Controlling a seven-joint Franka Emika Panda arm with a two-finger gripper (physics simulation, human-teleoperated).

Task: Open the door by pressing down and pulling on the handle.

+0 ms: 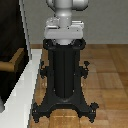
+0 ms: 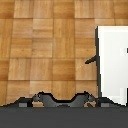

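Wood parquet floor point(image 2: 45, 45) surrounds the black pedestal point(image 1: 65, 75) beside the white-framed door point(image 1: 10, 30); the claw's state cannot be told.

No writing, label, brand mark, number or sign can be read anywhere in either view; every surface on show is plain and unmarked.

The robot's arm point(image 1: 67, 6) is glossy light grey with rounded joint housings and a paler, blocky hand, mounted on a tall black column pedestal point(image 1: 64, 70) with splayed feet, side brackets and small round knobs at the corners.
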